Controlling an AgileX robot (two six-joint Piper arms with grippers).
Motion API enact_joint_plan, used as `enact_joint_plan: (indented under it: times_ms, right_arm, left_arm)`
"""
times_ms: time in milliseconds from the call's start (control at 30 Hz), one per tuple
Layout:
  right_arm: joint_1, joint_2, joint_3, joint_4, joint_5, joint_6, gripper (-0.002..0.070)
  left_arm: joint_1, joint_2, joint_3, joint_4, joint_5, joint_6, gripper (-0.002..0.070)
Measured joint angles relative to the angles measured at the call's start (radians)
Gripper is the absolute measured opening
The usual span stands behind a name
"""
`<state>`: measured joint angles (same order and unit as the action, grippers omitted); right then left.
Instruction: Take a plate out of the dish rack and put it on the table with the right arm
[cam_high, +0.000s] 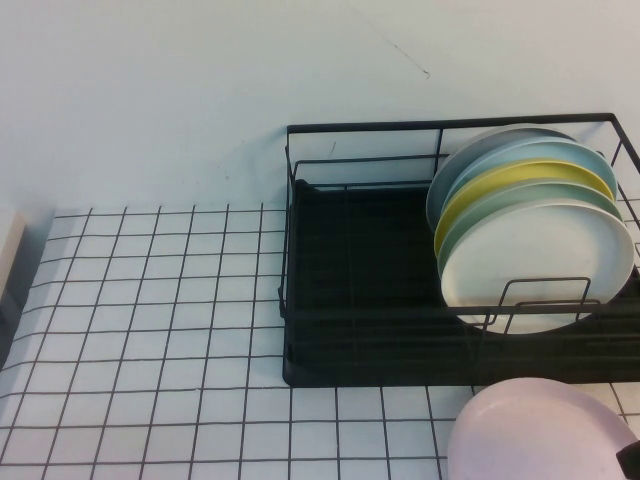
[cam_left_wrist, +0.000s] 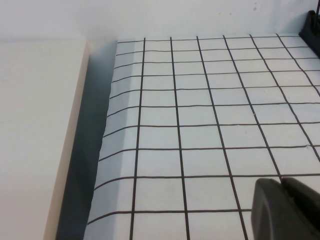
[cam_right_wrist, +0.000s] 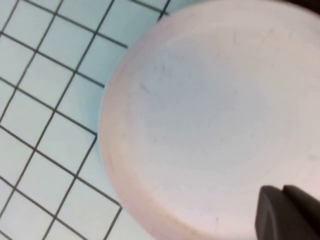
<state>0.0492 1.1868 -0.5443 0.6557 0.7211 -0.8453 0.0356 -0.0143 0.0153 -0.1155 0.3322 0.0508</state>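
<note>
The pale pink plate (cam_high: 540, 435) lies face up over the table (cam_high: 150, 330) at the front right, just in front of the dish rack (cam_high: 360, 300). It fills most of the right wrist view (cam_right_wrist: 210, 120). My right gripper (cam_right_wrist: 282, 189) hovers over the plate's face with its fingers pressed together and nothing between them. Only a dark bit of it (cam_high: 631, 460) shows in the high view, at the plate's right edge. My left gripper (cam_left_wrist: 281, 181) is shut and empty, low over the table's left part, and does not show in the high view.
Several plates stand on edge in the rack's right end: a white one (cam_high: 540, 265) in front, then yellow (cam_high: 520, 180) and pale blue-green ones. The rack's left half holds nothing. A cream block (cam_left_wrist: 35, 130) lies along the table's left edge.
</note>
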Motion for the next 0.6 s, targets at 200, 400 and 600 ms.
enact_joint_plan:
  times_ms: [200, 400, 600]
  right_arm:
    - [0.000, 0.137, 0.055, 0.100, -0.087, -0.078, -0.0002]
    - [0.000, 0.292, 0.055, 0.291, -0.170, -0.263, -0.0002]
    - [0.000, 0.407, 0.055, 0.434, -0.262, -0.395, -0.0002]
  left_arm:
    - [0.000, 0.000, 0.000, 0.000, 0.000, 0.000, -0.0003]
    - [0.000, 0.000, 0.000, 0.000, 0.000, 0.000, -0.0003]
    - [0.000, 0.000, 0.000, 0.000, 0.000, 0.000, -0.0003]
